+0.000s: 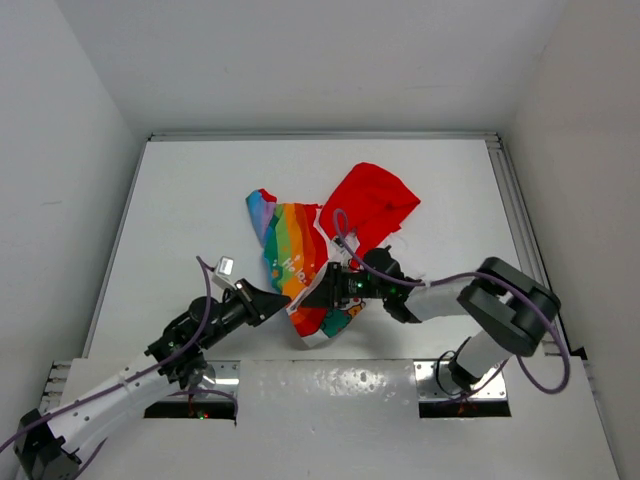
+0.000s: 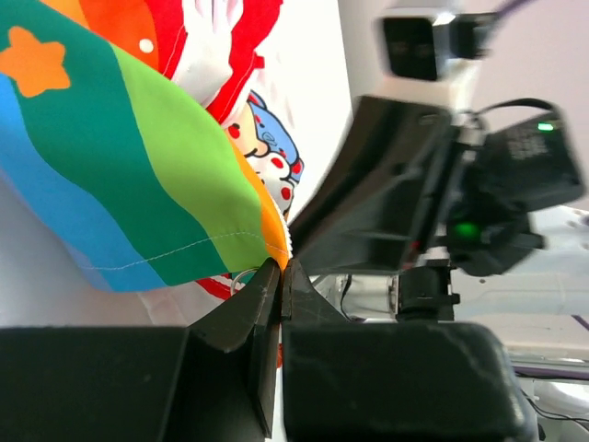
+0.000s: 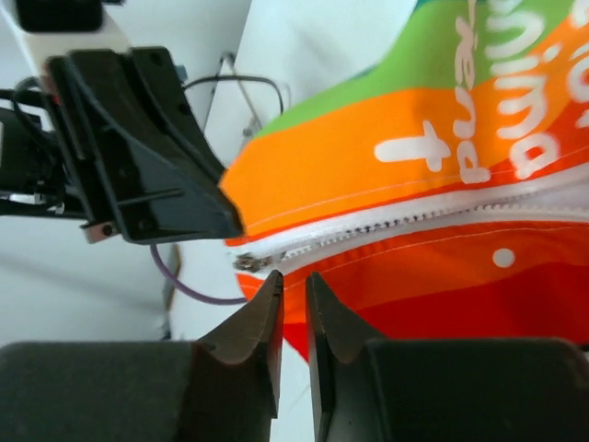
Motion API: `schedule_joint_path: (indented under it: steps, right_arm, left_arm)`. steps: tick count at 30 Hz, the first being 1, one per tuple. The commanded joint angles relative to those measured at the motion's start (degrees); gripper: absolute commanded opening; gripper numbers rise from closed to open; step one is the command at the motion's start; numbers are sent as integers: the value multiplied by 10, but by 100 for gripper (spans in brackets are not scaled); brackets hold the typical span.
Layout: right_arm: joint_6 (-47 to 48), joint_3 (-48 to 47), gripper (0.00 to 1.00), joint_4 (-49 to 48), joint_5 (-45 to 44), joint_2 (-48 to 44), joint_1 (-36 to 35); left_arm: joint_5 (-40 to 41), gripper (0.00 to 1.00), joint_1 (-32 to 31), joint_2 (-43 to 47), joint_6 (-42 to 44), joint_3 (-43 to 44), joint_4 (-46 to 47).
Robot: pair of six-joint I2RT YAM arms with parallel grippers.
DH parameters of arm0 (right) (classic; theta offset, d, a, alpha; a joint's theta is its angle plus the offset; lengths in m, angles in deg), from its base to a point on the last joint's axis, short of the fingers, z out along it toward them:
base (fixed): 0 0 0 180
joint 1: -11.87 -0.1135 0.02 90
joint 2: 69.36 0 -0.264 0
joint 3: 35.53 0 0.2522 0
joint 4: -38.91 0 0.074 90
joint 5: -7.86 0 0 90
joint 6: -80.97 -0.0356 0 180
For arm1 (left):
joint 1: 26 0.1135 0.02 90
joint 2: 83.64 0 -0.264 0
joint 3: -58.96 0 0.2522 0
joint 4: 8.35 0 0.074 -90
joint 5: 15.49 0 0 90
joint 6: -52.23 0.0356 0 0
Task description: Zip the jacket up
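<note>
The jacket (image 1: 300,262) lies crumpled mid-table, its red hood (image 1: 375,200) at the far right and its rainbow panels on the left. My left gripper (image 1: 285,302) is shut on the jacket's bottom hem corner (image 2: 272,241), by the zipper's lower end. My right gripper (image 1: 318,292) faces it from the right. In the right wrist view its fingers (image 3: 293,284) stand a narrow gap apart, empty, just below the white zipper tape (image 3: 414,221) and the metal slider (image 3: 252,262). The left gripper (image 3: 147,166) pinches the orange corner there.
The table's white surface (image 1: 180,200) is walled at the left, back and right. The two grippers nearly touch each other over the jacket's near edge. Purple cables loop from both arms, one (image 1: 340,235) over the jacket.
</note>
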Motion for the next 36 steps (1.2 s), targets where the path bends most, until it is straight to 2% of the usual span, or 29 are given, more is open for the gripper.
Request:
schedule_joint_path:
  steps: [1, 4, 8, 9, 11, 13, 18, 21, 23, 26, 32, 36]
  right_arm:
    - [-37, -5, 15, -175, 74, 55, -2]
    - [-18, -27, 21, -176, 79, 77, -1]
    - [-19, -33, 41, -202, 82, 76, -1]
    - [-22, -34, 51, -204, 82, 75, -1]
    - [-44, -37, 57, -218, 83, 84, -2]
    - [-89, -42, 58, -243, 89, 112, -2]
    - [-199, -35, 58, -398, 97, 180, -3]
    - [-256, -41, 67, -488, 108, 221, -3]
    - [-266, -49, 74, -499, 113, 229, -3]
    - [-264, -54, 80, -499, 127, 215, -4]
    - [-292, -53, 78, -498, 141, 179, -4]
    - [-313, -55, 78, -497, 134, 182, -12]
  left_arm:
    - [-6, 0, -1, 7, -2, -71, 20]
    - [-20, 0, -1, 12, -9, -74, 18]
    - [-25, 0, -1, 21, -14, -79, 16]
    - [-25, 0, 0, 24, -19, -83, 18]
    - [-28, 0, -1, 27, -17, -83, 19]
    - [-31, 0, -1, 27, -18, -85, 18]
    - [-33, 0, -1, 36, -20, -87, 16]
    - [-40, 0, -1, 40, -35, -102, 30]
    - [-39, 0, -1, 47, -32, -94, 25]
    - [-34, 0, -1, 51, -28, -91, 4]
    - [-26, 0, -1, 55, -39, -103, 10]
    - [-30, 0, -1, 43, -49, -113, 52]
